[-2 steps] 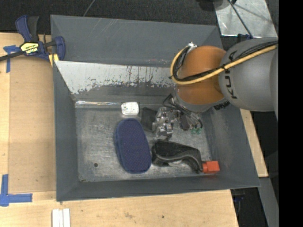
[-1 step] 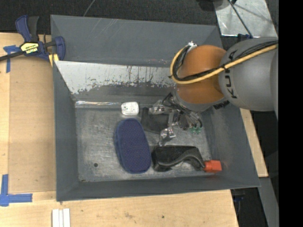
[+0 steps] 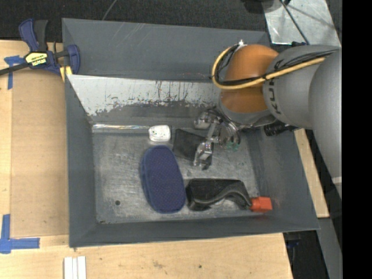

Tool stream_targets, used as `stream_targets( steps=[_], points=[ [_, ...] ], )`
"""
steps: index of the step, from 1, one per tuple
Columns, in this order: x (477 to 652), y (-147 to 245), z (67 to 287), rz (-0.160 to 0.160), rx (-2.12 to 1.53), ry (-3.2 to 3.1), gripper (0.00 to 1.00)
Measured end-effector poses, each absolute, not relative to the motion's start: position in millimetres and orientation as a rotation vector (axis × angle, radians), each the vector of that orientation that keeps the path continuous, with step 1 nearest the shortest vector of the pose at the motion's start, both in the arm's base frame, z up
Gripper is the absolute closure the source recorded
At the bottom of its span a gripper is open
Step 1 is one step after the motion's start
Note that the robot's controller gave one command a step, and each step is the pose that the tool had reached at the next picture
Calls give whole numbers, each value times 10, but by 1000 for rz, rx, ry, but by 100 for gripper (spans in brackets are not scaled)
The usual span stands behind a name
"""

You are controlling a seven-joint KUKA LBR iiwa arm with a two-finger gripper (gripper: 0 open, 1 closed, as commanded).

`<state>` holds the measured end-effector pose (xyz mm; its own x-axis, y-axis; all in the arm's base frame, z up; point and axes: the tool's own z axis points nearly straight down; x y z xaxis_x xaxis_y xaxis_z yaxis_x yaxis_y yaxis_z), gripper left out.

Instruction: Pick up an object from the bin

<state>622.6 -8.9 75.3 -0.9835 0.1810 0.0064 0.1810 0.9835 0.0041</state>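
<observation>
Grey bin: pincer above dark slab.

We think this is a robot lab. We see a big grey robot arm with an orange cover and cables on it, and it hangs over a grey metal bin with a few small things in it.

The pouch lies left of the curved tool, small plug behind it
</observation>
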Motion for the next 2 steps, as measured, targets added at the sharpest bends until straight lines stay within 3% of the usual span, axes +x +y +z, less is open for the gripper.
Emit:
stream_targets(
  steps=[1, 2],
  points=[
    [6293, -115, 788, -4, -295, -3157, 100],
    [6206, -370, 1989, 2, 110, -3151, 100]
  ],
)
